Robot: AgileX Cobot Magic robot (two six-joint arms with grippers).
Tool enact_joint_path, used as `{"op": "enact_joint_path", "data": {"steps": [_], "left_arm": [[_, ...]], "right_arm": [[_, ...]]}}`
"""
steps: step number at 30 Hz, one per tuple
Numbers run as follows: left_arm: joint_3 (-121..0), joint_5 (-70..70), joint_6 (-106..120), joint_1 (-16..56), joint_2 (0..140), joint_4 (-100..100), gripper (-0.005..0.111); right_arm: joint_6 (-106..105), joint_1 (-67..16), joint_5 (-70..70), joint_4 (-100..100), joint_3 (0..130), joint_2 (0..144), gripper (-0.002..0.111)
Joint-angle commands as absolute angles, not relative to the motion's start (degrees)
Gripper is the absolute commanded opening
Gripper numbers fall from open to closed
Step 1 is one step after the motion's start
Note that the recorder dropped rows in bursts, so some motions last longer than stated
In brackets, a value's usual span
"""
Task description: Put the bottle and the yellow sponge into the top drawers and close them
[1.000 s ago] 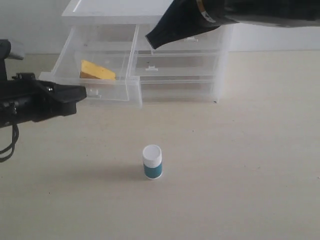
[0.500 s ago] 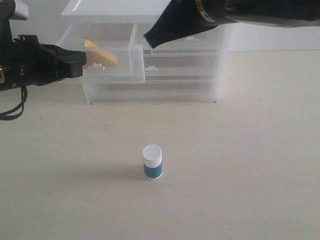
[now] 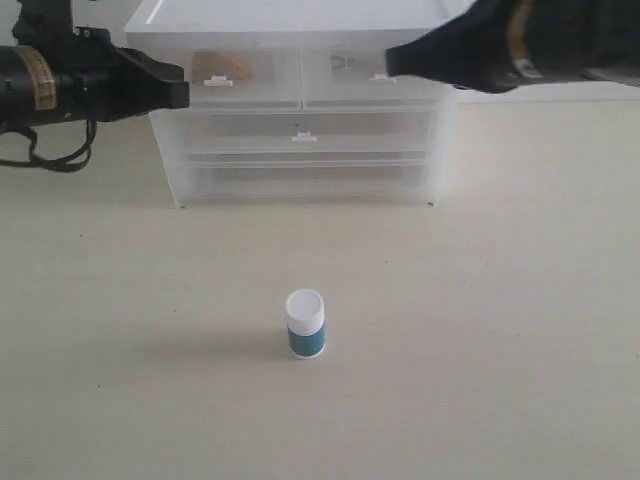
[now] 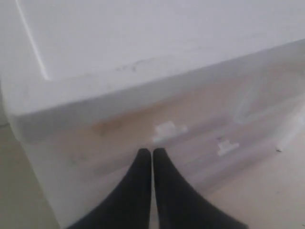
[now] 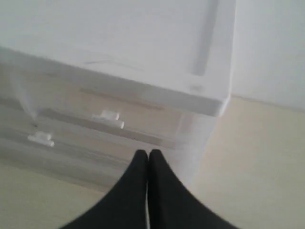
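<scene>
The teal bottle with its white cap stands upright on the table, well in front of the white drawer unit. The yellow sponge shows dimly through the left top drawer, which sits flush in the unit. My left gripper is shut, its tip at that drawer's left end; in the left wrist view the gripper sits just short of the small white handle. My right gripper is shut in front of the right top drawer, which is also pushed in, and holds nothing.
Two full-width drawers lie below the top pair, both pushed in. A pale wall stands behind the unit. The beige table spreads around the bottle on all sides.
The left top drawer, pulled out with the sponge in it, has been pushed in flush by my left gripper. My right gripper has shifted to the right. The bottle has not moved.
</scene>
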State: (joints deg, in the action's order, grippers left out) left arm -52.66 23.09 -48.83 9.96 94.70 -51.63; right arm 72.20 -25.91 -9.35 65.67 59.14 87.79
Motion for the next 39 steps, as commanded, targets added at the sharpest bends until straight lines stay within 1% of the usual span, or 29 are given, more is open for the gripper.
{"op": "enact_joint_path", "data": {"steps": [1,2,3,4,6,8,12,14,16,17,19,22,23,24,26,30,39], "left_arm": [[-42.1,28.6,-43.4,9.9,81.4,-47.4,0.004],[-40.1,29.8,-40.8,9.9,78.5,-44.4,0.004],[-37.7,31.3,-38.9,9.9,76.3,-41.6,0.004],[-35.4,32.6,-36.5,9.9,73.4,-37.8,0.004],[-31.9,34.2,-33.7,9.9,70.1,-34.4,0.004],[-29.3,34.2,-32.9,9.9,67.1,-32.4,0.004],[-26.5,33.9,-32.9,9.9,64.8,-32.4,0.004],[-25.8,33.2,-32.9,9.9,64.8,-32.4,0.004],[-25.8,32.0,-32.1,9.9,64.8,-32.4,0.004],[-25.8,31.9,-31.7,9.9,64.8,-32.4,0.004],[-25.8,31.7,-31.2,9.9,64.8,-32.4,0.004],[-25.8,31.7,-31.2,9.9,64.8,-32.4,0.004],[-25.8,31.5,-31.2,9.9,64.8,-32.4,0.004],[-25.8,31.2,-31.2,9.9,64.8,-32.4,0.004],[-25.8,31.0,-31.2,9.9,64.8,-32.4,0.004],[-25.8,31.2,-31.2,9.9,64.8,-32.4,0.004],[-25.8,31.2,-31.2,9.9,65.5,-32.4,0.004]], "right_arm": [[84.0,-5.5,45.2,60.2,50.3,90.1,0.000],[82.1,-2.4,55.0,57.7,48.5,91.6,0.000],[79.8,-0.6,61.9,56.8,47.2,92.7,0.000],[76.4,0.2,65.8,56.6,45.7,93.9,0.000],[73.4,-0.1,66.1,56.0,43.7,96.1,0.000],[73.1,-1.8,63.6,54.2,43.0,98.4,0.000],[74.1,-6.0,61.3,46.9,43.0,102.1,0.000],[74.5,-8.4,61.4,42.6,43.0,103.5,0.001],[75.3,-10.6,61.4,38.8,43.0,104.5,0.008],[76.0,-11.7,61.4,36.7,43.0,105.0,0.013],[77.6,-13.3,61.3,33.5,43.0,106.0,0.026],[81.6,-15.0,61.3,29.4,43.0,107.8,0.052],[83.3,-15.5,61.3,28.1,43.0,108.3,0.058],[84.2,-15.7,61.4,27.0,43.0,108.6,0.061],[87.3,-15.9,61.8,25.8,43.0,109.2,0.063],[89.7,-15.9,62.7,24.8,44.1,110.8,0.062],[93.7,-15.9,62.9,24.5,50.0,114.1,0.062]]}}
